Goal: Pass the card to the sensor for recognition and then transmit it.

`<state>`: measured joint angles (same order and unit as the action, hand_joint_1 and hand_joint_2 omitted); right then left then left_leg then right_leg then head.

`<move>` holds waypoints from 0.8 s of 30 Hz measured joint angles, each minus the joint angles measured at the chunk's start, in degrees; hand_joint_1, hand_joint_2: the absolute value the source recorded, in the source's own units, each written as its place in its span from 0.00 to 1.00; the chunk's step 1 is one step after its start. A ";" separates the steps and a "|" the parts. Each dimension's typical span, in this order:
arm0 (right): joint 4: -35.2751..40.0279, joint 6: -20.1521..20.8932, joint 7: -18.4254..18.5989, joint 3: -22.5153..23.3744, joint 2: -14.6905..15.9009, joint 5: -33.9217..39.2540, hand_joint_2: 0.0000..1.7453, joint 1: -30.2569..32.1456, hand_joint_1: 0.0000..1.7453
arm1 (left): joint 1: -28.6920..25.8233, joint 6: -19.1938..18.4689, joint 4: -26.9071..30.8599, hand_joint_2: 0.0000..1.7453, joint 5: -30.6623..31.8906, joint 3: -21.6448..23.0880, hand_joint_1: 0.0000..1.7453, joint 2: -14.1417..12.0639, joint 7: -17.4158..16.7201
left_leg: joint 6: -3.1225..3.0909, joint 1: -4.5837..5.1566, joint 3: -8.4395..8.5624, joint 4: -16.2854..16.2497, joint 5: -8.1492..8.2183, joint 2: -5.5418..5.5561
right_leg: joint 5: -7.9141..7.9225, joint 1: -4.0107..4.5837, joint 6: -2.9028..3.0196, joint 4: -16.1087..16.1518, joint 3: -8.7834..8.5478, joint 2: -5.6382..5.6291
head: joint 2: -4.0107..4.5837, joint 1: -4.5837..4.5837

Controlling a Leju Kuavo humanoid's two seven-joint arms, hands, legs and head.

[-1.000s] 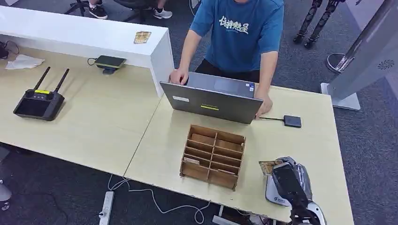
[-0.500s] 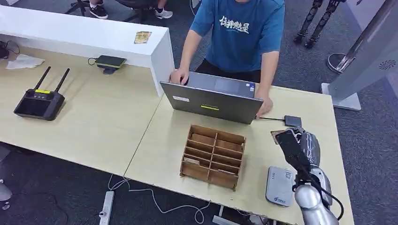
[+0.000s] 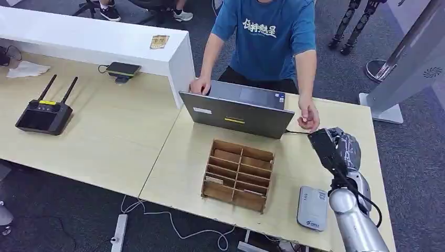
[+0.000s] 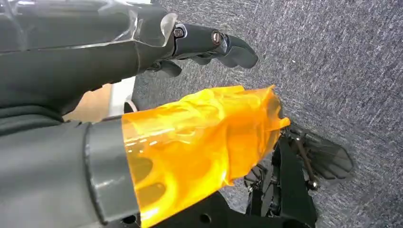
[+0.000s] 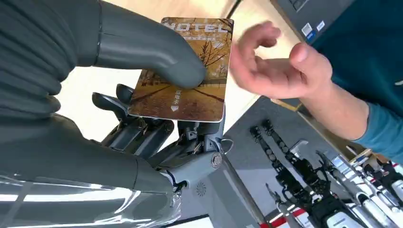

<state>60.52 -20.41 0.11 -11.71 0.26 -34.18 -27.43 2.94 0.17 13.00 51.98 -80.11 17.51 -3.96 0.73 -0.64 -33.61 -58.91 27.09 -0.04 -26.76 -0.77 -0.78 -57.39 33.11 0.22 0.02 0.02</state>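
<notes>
My right hand (image 3: 336, 149) is raised over the table's right side, just in front of the person. In the right wrist view its thumb (image 5: 157, 52) pins a hotel card (image 5: 195, 80) with an autumn picture against the fingers. The person's hand (image 5: 280, 66) hovers close to the card's far edge with fingers spread, apart from it; in the head view that hand (image 3: 308, 118) hangs just beyond mine. The grey card sensor (image 3: 313, 208) lies flat near the table's front edge, nearer to me than my right hand. My left hand (image 4: 204, 47) hangs over the carpet and holds nothing.
A wooden compartment box (image 3: 239, 175) stands mid-table, left of my arm. An open laptop (image 3: 236, 110) sits behind it, with the person's other hand at its corner. A remote controller (image 3: 44, 113) lies on the left table. A white counter (image 3: 94, 42) runs along the back.
My right hand rose from over the sensor and carried the card forward toward the person. The person's hand lifted off the table by the laptop and came toward the card.
</notes>
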 joint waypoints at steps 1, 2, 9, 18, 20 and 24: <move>-0.56 -0.04 -0.02 0.15 -0.04 -0.09 1.00 -0.45 1.00 | 0.00 0.00 0.00 0.00 0.04 0.02 0.00 0.00 0.00 | 0.00 0.00 0.00 0.00 0.00 0.01 | 0.00 0.00 0.00 0.00 0.00 0.00 | 0.00 -0.02; -1.07 -0.09 -0.04 0.24 -0.20 -0.22 1.00 -0.83 1.00 | 0.00 0.00 0.00 0.00 0.04 0.04 0.00 0.00 0.00 | 0.00 0.00 0.00 0.00 0.00 0.00 | 0.00 0.00 0.00 0.00 0.00 0.00 | 0.00 0.00; -2.84 -0.59 -0.15 0.37 -0.52 -0.72 1.00 -1.71 1.00 | 0.02 0.00 0.00 0.00 0.13 0.31 0.00 -0.02 -0.02 | 0.00 0.00 -0.02 0.00 0.02 0.00 | -0.01 0.00 0.00 0.00 0.01 0.00 | 0.00 -0.02; -4.04 -4.68 -0.72 1.79 -0.55 -2.80 1.00 -6.66 1.00 | 0.14 0.00 0.00 0.00 1.03 1.05 0.00 -0.24 -0.13 | 0.02 0.00 0.00 -0.01 -0.02 -0.01 | 0.03 0.00 -0.03 0.00 0.03 -0.02 | 0.00 0.00; -4.04 -5.03 -0.72 2.14 -0.29 -3.60 1.00 -8.26 1.00 | 0.17 0.00 0.00 0.00 1.18 1.37 0.00 -0.26 -0.13 | 0.02 0.00 -0.01 -0.02 -0.02 -0.01 | 0.04 0.00 -0.03 0.00 0.03 -0.02 | 0.00 -0.02; -3.98 -5.62 -0.72 2.47 0.24 -4.83 1.00 -11.59 1.00 | 0.23 0.00 0.00 0.00 1.68 1.84 0.00 -0.33 -0.15 | 0.02 0.00 0.00 -0.02 -0.02 -0.01 | 0.04 0.00 -0.03 0.00 0.03 -0.03 | 0.00 0.00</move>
<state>56.54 -26.03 -0.61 -9.25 0.50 -39.02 -39.03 3.17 0.17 13.00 53.66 -78.27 17.18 -4.11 0.75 -0.64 -33.61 -58.93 27.07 -0.05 -26.71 -0.77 -0.81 -57.40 33.14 0.19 0.02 0.02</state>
